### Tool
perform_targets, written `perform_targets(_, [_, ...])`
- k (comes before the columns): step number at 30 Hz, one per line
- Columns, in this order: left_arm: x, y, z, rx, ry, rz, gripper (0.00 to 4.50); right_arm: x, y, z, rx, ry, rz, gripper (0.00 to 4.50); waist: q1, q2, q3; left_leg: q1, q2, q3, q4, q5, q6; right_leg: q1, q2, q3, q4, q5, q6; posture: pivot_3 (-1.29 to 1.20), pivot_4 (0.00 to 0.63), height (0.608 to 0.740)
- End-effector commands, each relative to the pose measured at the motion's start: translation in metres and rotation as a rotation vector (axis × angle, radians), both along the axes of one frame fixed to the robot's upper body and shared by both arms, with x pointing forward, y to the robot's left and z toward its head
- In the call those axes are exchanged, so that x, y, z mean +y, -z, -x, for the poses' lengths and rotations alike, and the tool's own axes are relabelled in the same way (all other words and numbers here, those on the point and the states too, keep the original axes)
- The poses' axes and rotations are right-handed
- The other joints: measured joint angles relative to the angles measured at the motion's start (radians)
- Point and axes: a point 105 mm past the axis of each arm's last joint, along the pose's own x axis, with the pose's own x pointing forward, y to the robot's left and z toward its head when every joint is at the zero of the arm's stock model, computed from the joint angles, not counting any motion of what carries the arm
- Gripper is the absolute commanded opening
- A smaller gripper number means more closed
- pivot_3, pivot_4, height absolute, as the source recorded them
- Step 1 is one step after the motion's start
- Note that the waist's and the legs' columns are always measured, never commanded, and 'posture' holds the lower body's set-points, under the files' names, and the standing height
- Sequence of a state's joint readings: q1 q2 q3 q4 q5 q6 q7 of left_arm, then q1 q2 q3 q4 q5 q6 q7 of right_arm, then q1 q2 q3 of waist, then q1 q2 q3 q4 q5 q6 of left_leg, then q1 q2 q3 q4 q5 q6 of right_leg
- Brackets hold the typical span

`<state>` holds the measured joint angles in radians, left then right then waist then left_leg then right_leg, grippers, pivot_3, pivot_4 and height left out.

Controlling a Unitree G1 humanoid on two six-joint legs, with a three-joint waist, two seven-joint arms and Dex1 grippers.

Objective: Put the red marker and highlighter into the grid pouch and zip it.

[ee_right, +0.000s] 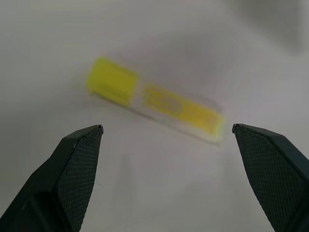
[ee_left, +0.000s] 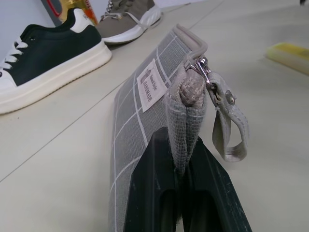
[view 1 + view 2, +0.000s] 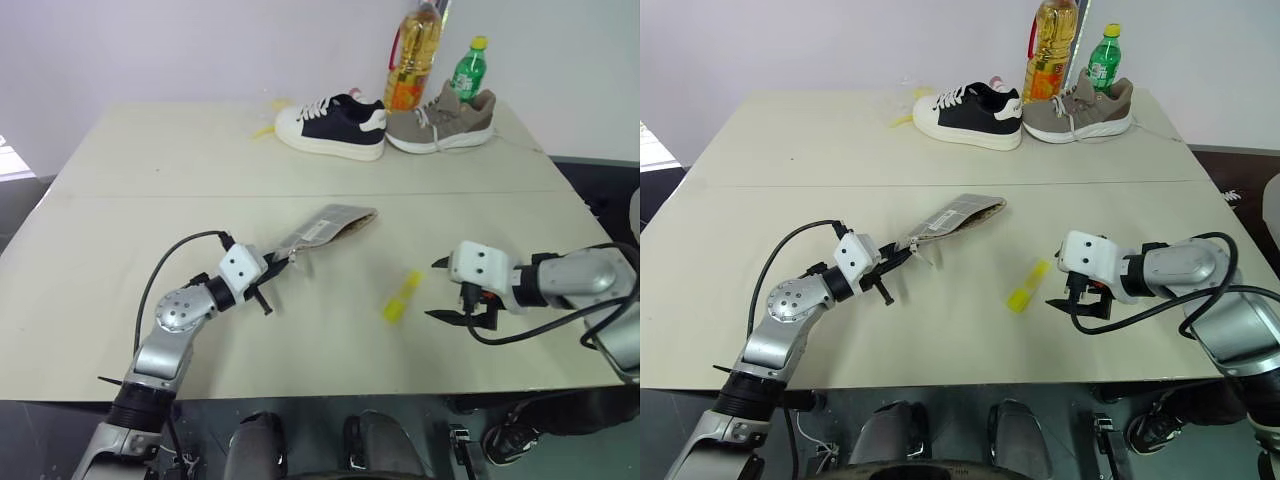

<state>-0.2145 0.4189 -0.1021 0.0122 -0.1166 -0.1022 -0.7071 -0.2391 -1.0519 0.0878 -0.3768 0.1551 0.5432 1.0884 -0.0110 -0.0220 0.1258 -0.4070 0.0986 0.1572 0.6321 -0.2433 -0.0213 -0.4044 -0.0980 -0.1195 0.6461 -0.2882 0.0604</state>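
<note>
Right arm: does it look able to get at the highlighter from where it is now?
Probably yes. The right gripper is open, its fingers spread wider than the highlighter, which lies alone on the bare table just beside it, with nothing between them. The left gripper is shut on the pouch, well aside.

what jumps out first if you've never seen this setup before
Most striking is the bright yellow highlighter lying alone on the pale table, with the right end effector open beside it. To its left, the left end effector is shut on one end of the grid pouch. At the far edge stand two shoes, with two bottles behind them.
</note>
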Motion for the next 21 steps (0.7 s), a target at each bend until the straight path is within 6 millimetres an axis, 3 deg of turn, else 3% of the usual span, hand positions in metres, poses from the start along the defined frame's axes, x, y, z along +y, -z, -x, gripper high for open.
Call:
perform_targets(1, [-0.002, -0.007, 0.002, -0.036, 0.0, 0.016, 0.0, 0.002, -0.009, -0.006, 0.008, 0.057, -0.04, 4.46, 0.0, 0.0, 0.0, 0.0, 0.0, 0.0, 0.0, 0.0, 0.0, 0.0, 0.0, 0.0, 0.0, 0.0, 0.0, 0.0, 0.15, 0.705])
perform_targets(7, [-0.001, -0.007, 0.004, -0.036, -0.021, 0.028, 0.0, 0.001, -0.012, -0.036, 0.184, 0.506, -0.317, 4.46, -0.003, 0.0, 0.0, 0.0, 0.001, -0.001, 0.0, 0.0, 0.0, 0.0, 0.0, 0.0, 0.001, 0.001, -0.001, 0.0, 0.15, 0.705])
perform_targets(11, [0.0, -0.007, 0.006, -0.036, -0.027, 0.032, 0.0, -0.005, -0.006, -0.037, 0.282, 0.752, -0.357, 4.46, 0.001, 0.0, -0.001, -0.001, 0.001, -0.001, 0.0, 0.0, 0.0, -0.001, 0.0, 0.0, 0.001, 0.001, -0.001, 0.0, 0.15, 0.705])
perform_targets(21, [-0.003, -0.007, 0.003, -0.028, -0.013, 0.039, 0.0, 0.012, 0.018, -0.035, 0.285, 0.896, -0.427, 4.46, -0.004, 0.001, -0.001, -0.001, 0.0, 0.0, -0.001, 0.0, 0.0, -0.002, 0.0, 0.0, 0.001, 0.001, -0.001, 0.0, 0.15, 0.705])
